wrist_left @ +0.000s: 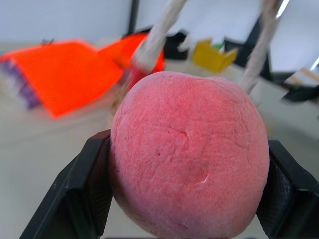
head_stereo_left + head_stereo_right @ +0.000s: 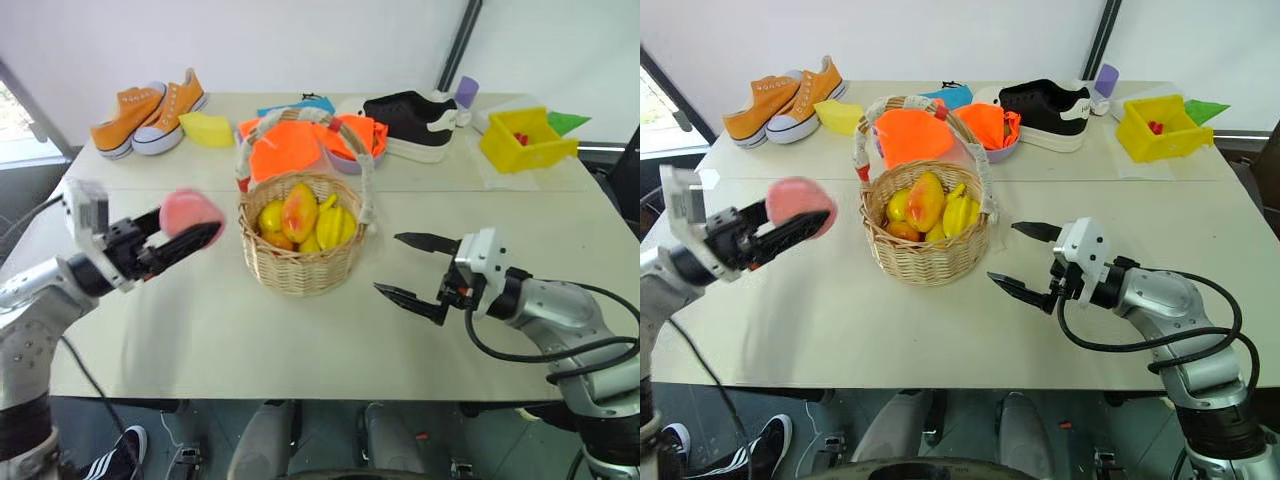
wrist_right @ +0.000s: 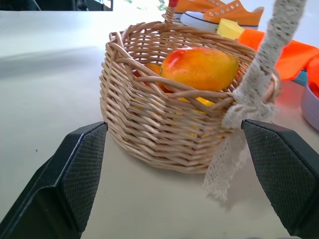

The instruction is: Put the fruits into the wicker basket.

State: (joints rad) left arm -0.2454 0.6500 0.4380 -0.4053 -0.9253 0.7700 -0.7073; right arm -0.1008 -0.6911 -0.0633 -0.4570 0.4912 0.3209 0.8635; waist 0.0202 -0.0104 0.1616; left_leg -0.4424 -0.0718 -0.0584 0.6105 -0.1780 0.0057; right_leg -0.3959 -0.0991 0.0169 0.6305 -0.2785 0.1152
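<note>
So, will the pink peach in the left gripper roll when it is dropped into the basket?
Probably a little: the peach looks round. Its matte, dimpled skin suggests a grippy surface, unlikely to slip from the left gripper. The fruit-filled wicker basket should stop it.

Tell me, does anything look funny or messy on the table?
Nothing is spilled or broken. The pink peach is up in the left hand beside the wicker basket, not inside yet; the mango already is.
</note>
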